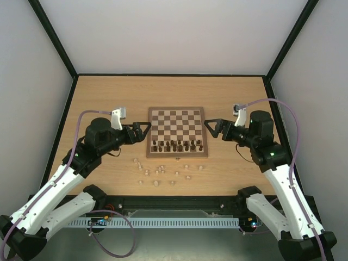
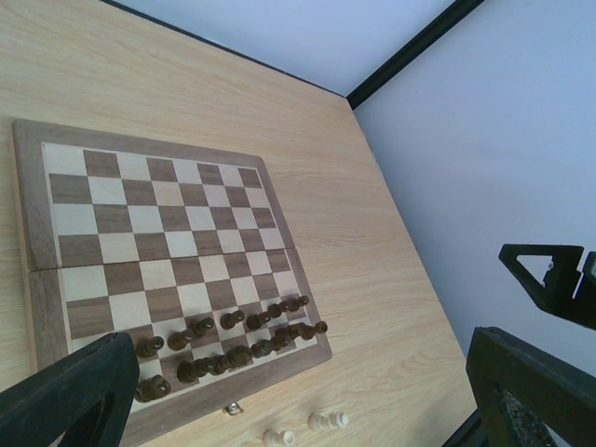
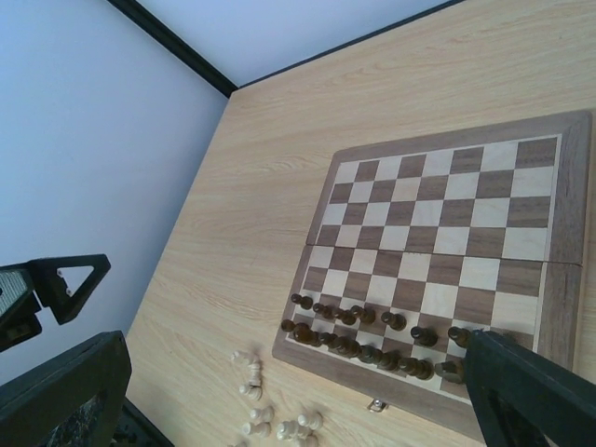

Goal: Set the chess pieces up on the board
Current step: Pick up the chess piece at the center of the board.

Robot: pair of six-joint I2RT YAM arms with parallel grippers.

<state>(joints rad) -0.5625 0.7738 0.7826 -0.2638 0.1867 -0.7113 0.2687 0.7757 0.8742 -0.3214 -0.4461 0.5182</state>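
Note:
The board (image 1: 176, 120) lies at the table's middle, its far rows bare. Dark brown pieces (image 1: 176, 145) fill its two near rows. Several pale chess pieces (image 1: 157, 172) lie scattered on the table in front of its near edge, some tipped over. My left gripper (image 1: 145, 131) hovers open at the board's left edge, my right gripper (image 1: 209, 128) open at its right edge. The left wrist view shows the board (image 2: 158, 223), two pale pieces (image 2: 317, 424) and open fingers (image 2: 70, 396). The right wrist view shows the board (image 3: 438, 233), pale pieces (image 3: 256, 396) and open fingers (image 3: 531, 391). Neither gripper holds anything.
A small metal clasp (image 1: 178, 159) sits on the board's near edge. Black frame posts and white walls enclose the wooden table (image 1: 109, 98). Bare wood lies behind and beside the board. Each wrist view catches the other gripper's fingertip (image 2: 549, 279) across the board.

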